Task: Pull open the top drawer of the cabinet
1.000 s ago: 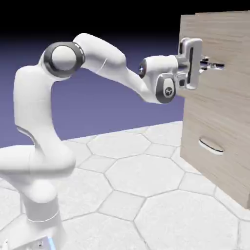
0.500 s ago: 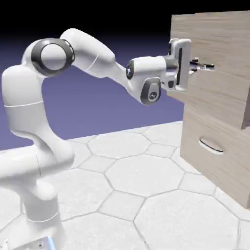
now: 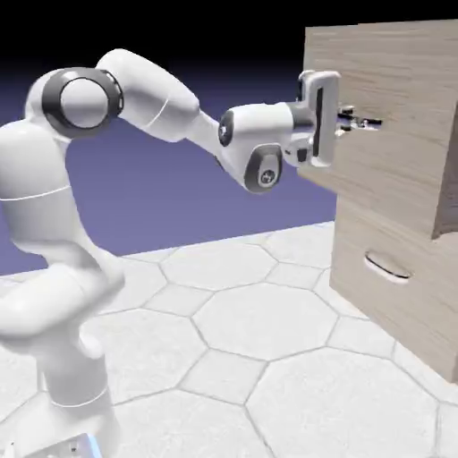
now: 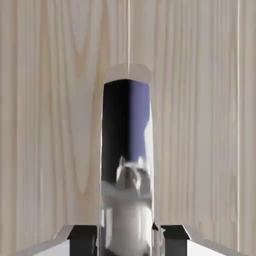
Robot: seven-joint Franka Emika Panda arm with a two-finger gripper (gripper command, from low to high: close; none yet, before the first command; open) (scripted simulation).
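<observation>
The light wood-grain cabinet (image 3: 394, 277) stands at the exterior view's right. Its top drawer (image 3: 394, 107) juts out to the left, past the lower drawer's front. My gripper (image 3: 351, 121) is shut on the top drawer's thin metal bar handle (image 3: 368, 122). In the hand view the shiny handle (image 4: 127, 160) runs up from between my two dark fingertips (image 4: 82, 240), large and mirror-like, against the drawer's wood front (image 4: 50, 125).
The lower drawer (image 3: 398, 295) with its curved handle (image 3: 386, 266) sits flush in the cabinet. The white arm (image 3: 161, 103) stretches from the lower left across to the cabinet, over a pale hexagon-tiled floor (image 3: 259, 349).
The arm has drawn back to the left with the handle in its grip, and the top drawer has slid out of the cabinet by a clear step.
</observation>
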